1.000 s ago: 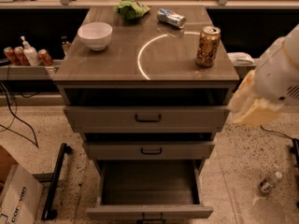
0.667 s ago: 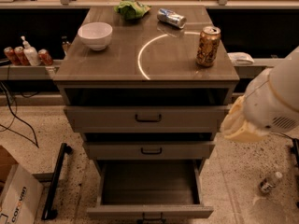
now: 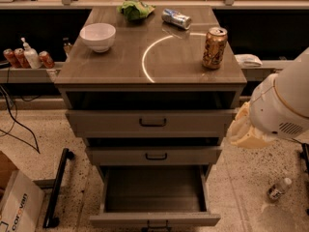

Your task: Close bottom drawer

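The bottom drawer (image 3: 154, 219) is the lowest of the cabinet's three and is pulled far out toward me. Its deep plain box (image 3: 153, 190) is empty, and its small black handle (image 3: 158, 224) sits at the lower frame edge. The middle drawer (image 3: 153, 155) and the wide top drawer (image 3: 152, 122) stand slightly out. The white arm body (image 3: 285, 105) with a tan cover (image 3: 244, 129) hangs by the cabinet's right side, level with the upper drawers. My gripper itself is in view.
On the cabinet top (image 3: 145, 76) are a white bowl (image 3: 97, 36), a green bag (image 3: 135, 9), a lying can (image 3: 176, 18) and an upright can (image 3: 214, 47). A bottle (image 3: 277, 190) lies on the floor at right. A cardboard box (image 3: 14, 202) and a black bar (image 3: 58, 187) are at left.
The arm has moved left and down, closer to the cabinet's right side. The drawers have not moved.
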{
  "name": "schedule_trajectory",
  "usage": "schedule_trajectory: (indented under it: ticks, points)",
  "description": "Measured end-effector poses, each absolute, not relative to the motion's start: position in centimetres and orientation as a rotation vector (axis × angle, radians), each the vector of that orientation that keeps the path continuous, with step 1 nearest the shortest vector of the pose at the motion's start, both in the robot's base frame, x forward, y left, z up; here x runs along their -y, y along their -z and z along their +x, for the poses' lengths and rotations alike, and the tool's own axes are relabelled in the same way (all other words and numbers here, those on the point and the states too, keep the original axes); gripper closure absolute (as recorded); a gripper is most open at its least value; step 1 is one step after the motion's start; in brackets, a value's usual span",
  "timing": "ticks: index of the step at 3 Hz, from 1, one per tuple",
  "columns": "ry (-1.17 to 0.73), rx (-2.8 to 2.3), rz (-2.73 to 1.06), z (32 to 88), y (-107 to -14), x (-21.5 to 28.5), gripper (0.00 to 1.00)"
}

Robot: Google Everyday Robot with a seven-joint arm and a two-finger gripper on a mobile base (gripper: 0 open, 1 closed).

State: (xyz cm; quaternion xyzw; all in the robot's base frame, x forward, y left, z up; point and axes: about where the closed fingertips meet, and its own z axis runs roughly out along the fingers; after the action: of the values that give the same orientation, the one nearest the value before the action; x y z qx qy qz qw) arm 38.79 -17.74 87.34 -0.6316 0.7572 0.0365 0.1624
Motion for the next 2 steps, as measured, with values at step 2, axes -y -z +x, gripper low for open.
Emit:
schedule_trajectory:
  ticks: [2]
  points:
    - [-0.184, -2.103, -1.798, 38.6, -81.3, 14.6, 1.00]
